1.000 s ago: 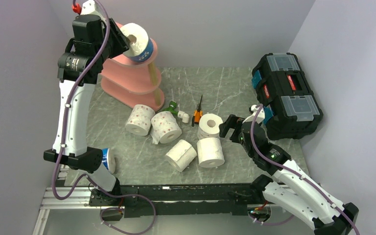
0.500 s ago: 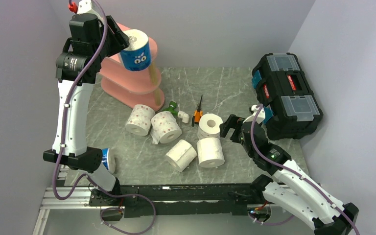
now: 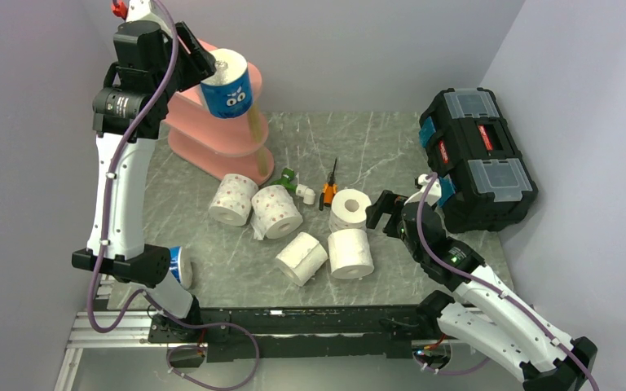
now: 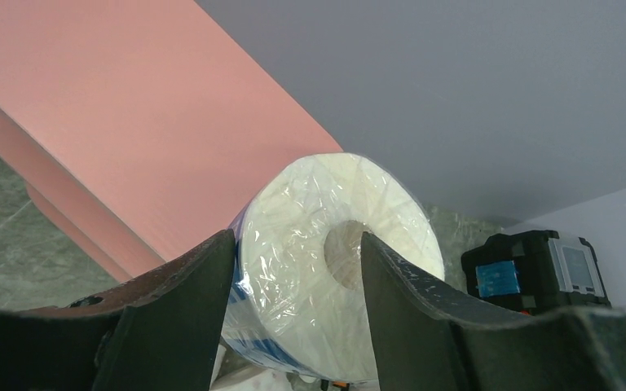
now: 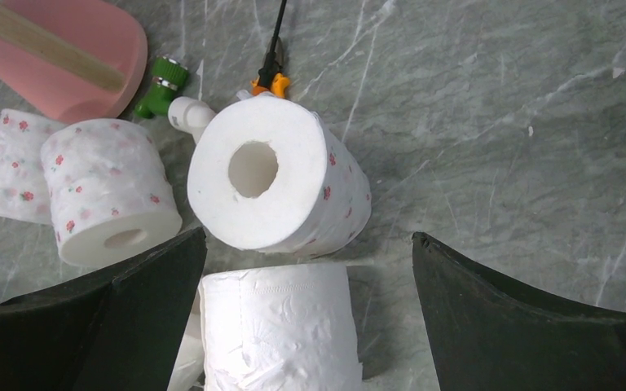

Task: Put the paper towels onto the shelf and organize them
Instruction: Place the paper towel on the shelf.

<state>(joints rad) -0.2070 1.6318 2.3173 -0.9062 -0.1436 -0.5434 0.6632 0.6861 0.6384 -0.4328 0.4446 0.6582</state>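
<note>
A blue-wrapped paper towel roll with cartoon eyes [image 3: 228, 88] stands upright on the top board of the pink shelf [image 3: 212, 138]. My left gripper [image 3: 200, 65] reaches it from the left. In the left wrist view this gripper [image 4: 293, 240] straddles the wall of the roll [image 4: 310, 269], one finger by the wrapper, the other over the core with a gap, open. Several rolls lie on the table: dotted ones [image 3: 233, 199] [image 3: 277, 212] [image 3: 349, 208] and plain ones [image 3: 301, 258] [image 3: 350, 253]. My right gripper [image 3: 385, 213] hangs wide open over the plain roll [image 5: 281, 326], holding nothing.
A black toolbox [image 3: 477, 159] stands at the right edge. An orange screwdriver [image 3: 329, 186] and a green-and-white tool [image 3: 293, 181] lie between the shelf's base and the rolls. Another blue-wrapped roll [image 3: 181, 267] sits by the left arm's base. Grey walls close in on three sides.
The blue roll went from tilted on its side to upright on the top board. My left jaws have widened around it. The right arm has not moved.
</note>
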